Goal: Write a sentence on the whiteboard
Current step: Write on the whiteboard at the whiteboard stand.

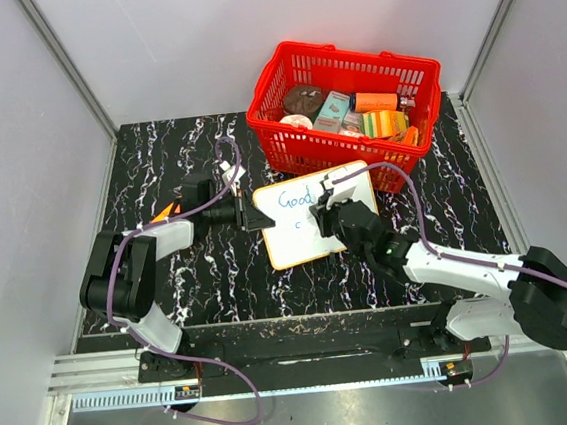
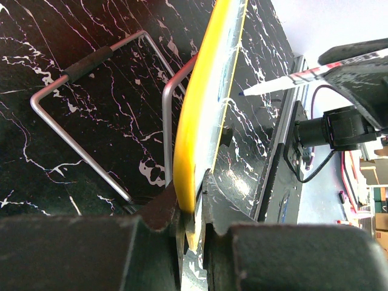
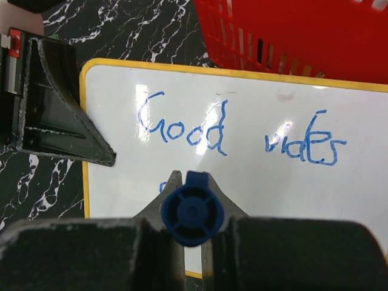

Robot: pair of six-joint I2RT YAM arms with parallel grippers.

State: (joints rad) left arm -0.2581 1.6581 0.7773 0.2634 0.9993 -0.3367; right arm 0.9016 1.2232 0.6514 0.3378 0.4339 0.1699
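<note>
While the left gripper (image 2: pixel 191 206) clamps the whiteboard (image 2: pixel 206 109) by its yellow rim between its fingers, the right gripper (image 3: pixel 193 189) is closed on a blue marker (image 3: pixel 192 213), with the sentence (image 3: pixel 182 128) just beyond its fingertips. The second line probably wants light, even pressure, strokes kept below "Good", and the board held steady.

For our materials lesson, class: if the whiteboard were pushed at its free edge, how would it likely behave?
Probably stiff: edge-on in the left wrist view, the whiteboard runs straight and thin. Likely light, since the left gripper clamps it by just one edge. Its glossy face may be slippery.
</note>
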